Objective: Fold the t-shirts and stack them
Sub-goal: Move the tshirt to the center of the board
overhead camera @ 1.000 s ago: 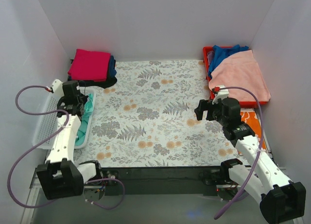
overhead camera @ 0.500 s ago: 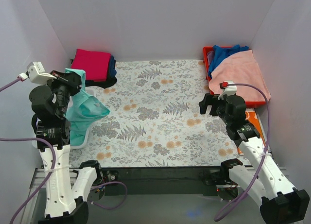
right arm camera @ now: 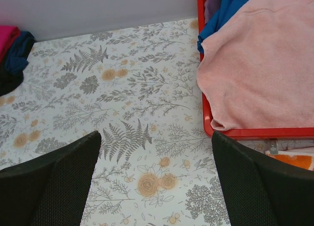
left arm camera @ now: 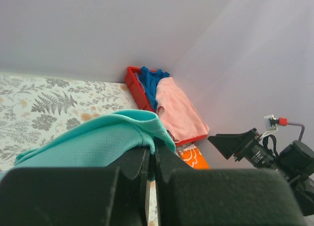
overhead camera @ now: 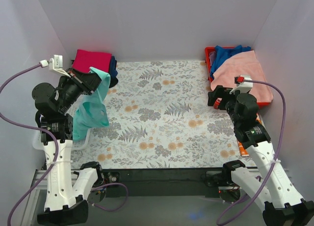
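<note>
My left gripper point(overhead camera: 94, 75) is shut on the mint-teal t-shirt point(overhead camera: 92, 108) and holds it up in the air at the table's left; the cloth hangs down toward a white basket point(overhead camera: 38, 138). In the left wrist view the teal cloth point(left arm camera: 93, 142) is pinched between the closed jaws. A folded stack with a magenta t-shirt point(overhead camera: 91, 64) on top of dark blue point(overhead camera: 113, 65) and black ones sits at the back left. My right gripper point(overhead camera: 219, 97) is open and empty above the floral table, near the red bin point(overhead camera: 208, 64).
The red bin point(right arm camera: 204, 108) at the back right holds a pink cloth point(overhead camera: 245, 74) and a blue garment point(overhead camera: 228, 53). An orange item point(overhead camera: 252, 122) lies in front of it. White walls close in the table on three sides.
My left arm has risen from the white basket, lifting the teal t-shirt up and toward the table's middle. My right arm has drawn back a little toward the red bin.
</note>
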Robot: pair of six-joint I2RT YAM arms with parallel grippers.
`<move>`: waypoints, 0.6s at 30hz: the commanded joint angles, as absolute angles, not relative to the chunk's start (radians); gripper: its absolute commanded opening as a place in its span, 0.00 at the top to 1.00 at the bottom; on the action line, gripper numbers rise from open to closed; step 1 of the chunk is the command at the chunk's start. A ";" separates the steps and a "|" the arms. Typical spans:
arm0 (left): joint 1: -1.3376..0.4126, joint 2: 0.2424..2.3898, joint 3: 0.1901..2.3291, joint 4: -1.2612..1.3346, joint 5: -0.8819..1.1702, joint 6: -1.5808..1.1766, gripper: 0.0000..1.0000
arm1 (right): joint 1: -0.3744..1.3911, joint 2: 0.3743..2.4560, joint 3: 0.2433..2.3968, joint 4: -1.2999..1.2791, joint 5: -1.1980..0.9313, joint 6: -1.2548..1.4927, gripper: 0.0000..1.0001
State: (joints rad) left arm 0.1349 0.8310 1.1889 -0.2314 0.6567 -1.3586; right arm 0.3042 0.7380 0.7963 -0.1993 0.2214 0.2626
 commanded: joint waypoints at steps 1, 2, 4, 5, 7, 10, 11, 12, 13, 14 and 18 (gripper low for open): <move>0.130 0.905 1.195 -0.219 0.677 -1.271 1.00 | 0.308 0.758 0.828 -0.225 0.229 0.270 0.02; 0.130 0.932 1.206 -0.230 0.654 -1.258 1.00 | 0.308 0.756 0.822 -0.225 0.221 0.270 0.02; 0.130 1.015 1.226 -0.238 0.611 -1.236 1.00 | 0.308 0.750 0.807 -0.227 0.218 0.267 0.02; 0.129 1.049 1.255 -0.235 0.600 -1.238 1.00 | 0.310 0.749 0.804 -0.226 0.219 0.262 0.01; 0.114 1.138 1.298 -0.235 0.557 -1.233 1.00 | 0.308 0.750 0.799 -0.225 0.216 0.252 0.02; 0.014 1.253 1.391 -0.244 0.413 -1.198 1.00 | 0.308 0.752 0.795 -0.227 0.209 0.247 0.02; -0.059 1.281 1.449 -0.256 0.358 -1.157 1.00 | 0.308 0.753 0.790 -0.227 0.209 0.245 0.02; -0.114 1.316 1.478 -0.270 0.304 -1.138 1.00 | 0.308 0.755 0.787 -0.227 0.210 0.245 0.02; -0.209 1.372 1.502 -0.290 0.255 -1.126 1.00 | 0.308 0.755 0.785 -0.227 0.212 0.245 0.02; -0.250 1.400 1.526 -0.293 0.192 -1.120 1.00 | 0.310 0.755 0.781 -0.227 0.215 0.244 0.01; -0.397 1.482 1.551 -0.282 0.077 -1.124 1.00 | 0.308 0.746 0.767 -0.232 0.216 0.238 0.02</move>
State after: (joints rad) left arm -0.2836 1.4673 1.5028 -0.2737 0.2596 -1.1656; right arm 0.3042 0.7593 0.7815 -0.2420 0.2142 0.2546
